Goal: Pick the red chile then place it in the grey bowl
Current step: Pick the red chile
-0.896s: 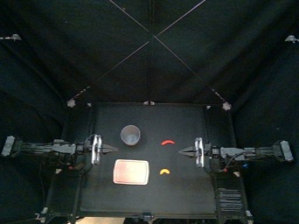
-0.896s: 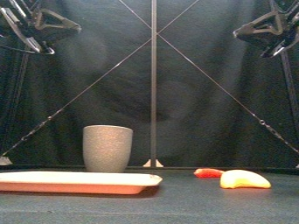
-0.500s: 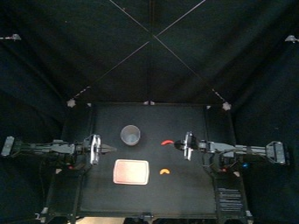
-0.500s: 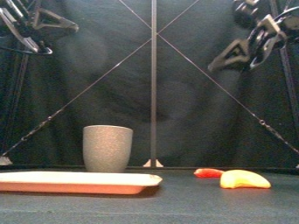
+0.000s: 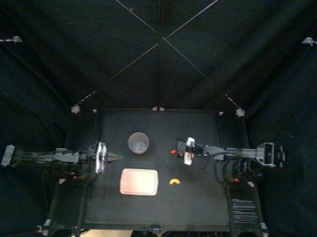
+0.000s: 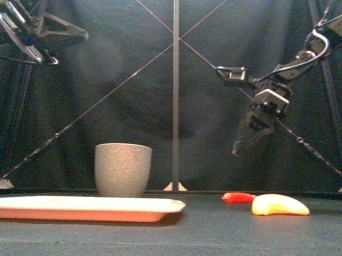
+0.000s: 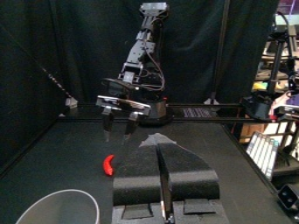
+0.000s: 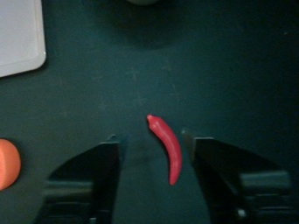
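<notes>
Two arms, one poised for a pick.
Left gripper [image 5: 109, 159] rests far left, jaws pressed together, clear of the work. Grey bowl [image 6: 123, 170] stands upright behind the pink tray [image 6: 80, 208]. Right of it the red chile [image 8: 166, 149] lies flat; the right gripper [image 6: 246, 138] hangs above, jaws spread wide to straddle it.

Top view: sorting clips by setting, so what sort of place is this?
Probably a robot test booth: black curtain behind a small table, right gripper above a toy chile, grey cup.
</notes>
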`<state>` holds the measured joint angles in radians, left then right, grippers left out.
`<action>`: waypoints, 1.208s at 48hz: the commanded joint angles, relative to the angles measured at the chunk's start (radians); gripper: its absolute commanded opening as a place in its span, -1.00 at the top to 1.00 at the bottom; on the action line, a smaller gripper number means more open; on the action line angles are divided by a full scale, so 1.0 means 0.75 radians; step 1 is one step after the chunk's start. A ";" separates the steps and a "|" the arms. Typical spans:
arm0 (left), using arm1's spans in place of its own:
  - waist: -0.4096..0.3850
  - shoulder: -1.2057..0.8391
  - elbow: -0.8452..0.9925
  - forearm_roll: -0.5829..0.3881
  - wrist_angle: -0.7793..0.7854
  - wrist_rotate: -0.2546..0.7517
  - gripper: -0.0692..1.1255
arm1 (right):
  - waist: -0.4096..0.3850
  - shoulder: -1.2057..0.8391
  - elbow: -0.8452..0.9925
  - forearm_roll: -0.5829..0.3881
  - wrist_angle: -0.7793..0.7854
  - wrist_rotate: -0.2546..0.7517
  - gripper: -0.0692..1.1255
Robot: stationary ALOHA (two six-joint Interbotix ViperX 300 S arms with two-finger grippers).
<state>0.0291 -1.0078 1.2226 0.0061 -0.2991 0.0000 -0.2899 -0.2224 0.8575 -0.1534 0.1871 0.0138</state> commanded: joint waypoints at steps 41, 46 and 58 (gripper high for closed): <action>0.018 0.004 -0.010 0.002 -0.010 0.002 0.93 | -0.137 0.356 -0.260 -0.010 0.325 -0.020 -0.84; 0.020 0.004 -0.010 0.002 -0.012 0.004 0.93 | -0.157 0.380 -0.272 0.002 0.352 -0.020 -0.82; 0.022 0.004 -0.010 0.002 -0.010 0.004 0.93 | -0.147 0.403 -0.299 0.022 0.391 -0.027 -0.50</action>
<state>0.0414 -1.0078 1.2272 0.0046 -0.2991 0.0015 -0.4019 0.0982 0.6581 -0.1411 0.4771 -0.0061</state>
